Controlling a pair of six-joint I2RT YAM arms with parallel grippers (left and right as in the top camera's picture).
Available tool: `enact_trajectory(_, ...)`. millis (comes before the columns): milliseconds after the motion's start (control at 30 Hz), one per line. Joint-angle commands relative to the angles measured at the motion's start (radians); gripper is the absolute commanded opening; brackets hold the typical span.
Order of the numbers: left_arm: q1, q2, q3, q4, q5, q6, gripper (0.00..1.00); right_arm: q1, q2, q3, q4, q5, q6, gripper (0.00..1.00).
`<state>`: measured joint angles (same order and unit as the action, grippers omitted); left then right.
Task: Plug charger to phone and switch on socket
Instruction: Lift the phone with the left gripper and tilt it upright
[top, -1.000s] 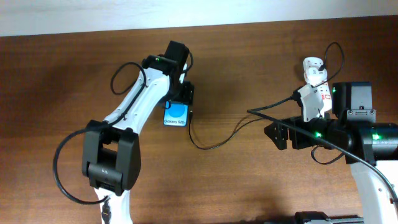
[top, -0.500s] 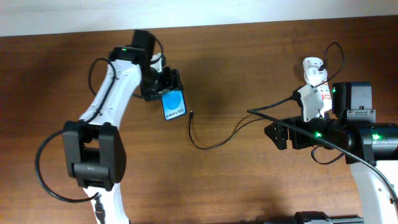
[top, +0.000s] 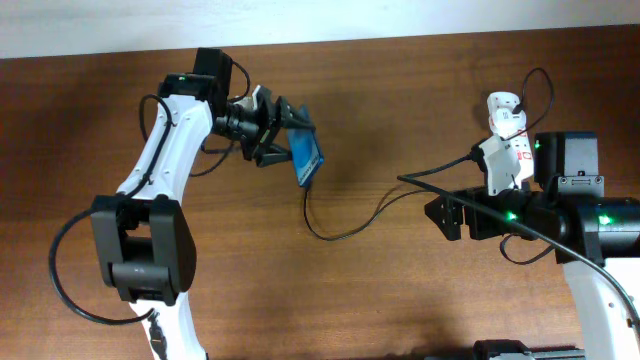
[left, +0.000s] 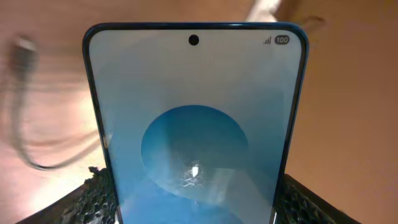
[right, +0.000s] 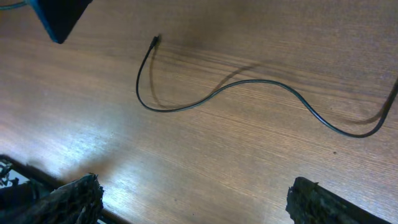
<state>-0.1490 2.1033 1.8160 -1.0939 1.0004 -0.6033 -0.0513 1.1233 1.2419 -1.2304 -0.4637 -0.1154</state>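
Overhead view, left to right. The left gripper (top: 283, 138) has its fingers clamped on the phone (top: 310, 162), held tilted at upper centre-left. The charger (top: 330, 237) connector tip lies on the tabletop (top: 400, 290) just below the phone, with its end section running top to bottom. The right gripper (top: 447, 215), fingers apart and empty, sits well right of the tip, so the left arm is nearer. The socket (top: 505, 150) is at upper right. Count: one phone, one charger, one socket.
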Motion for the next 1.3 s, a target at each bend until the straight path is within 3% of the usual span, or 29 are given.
enact_trajectory(0,0.004,-0.003,0.030,-0.001,0.240,-0.026,0.34,0.005,0.001,0.019,-0.001,-0.024,0.002,0.99)
enact_trajectory(233,0.004,-0.003,0.030,-0.003,0.246,-0.149,0.27,0.005,0.001,0.019,0.006,-0.047,0.058,0.99)
enact_trajectory(300,0.004,-0.003,0.030,-0.003,0.245,-0.149,0.18,0.005,0.001,0.019,0.012,-0.049,0.101,0.99)
enact_trajectory(367,0.004,-0.003,0.030,-0.003,0.234,-0.149,0.01,0.005,0.001,0.019,0.019,-0.049,0.155,0.99)
enact_trajectory(600,0.004,-0.003,0.030,-0.003,0.235,-0.185,0.00,0.005,0.001,0.019,0.034,-0.053,0.238,0.99)
enact_trajectory(867,0.004,-0.003,0.030,-0.003,0.235,-0.377,0.00,0.005,0.001,0.019,0.045,-0.053,0.331,0.99)
enact_trajectory(1267,0.004,-0.003,0.030,-0.003,0.235,-0.424,0.00,0.005,0.003,0.019,0.076,-0.053,0.381,0.99)
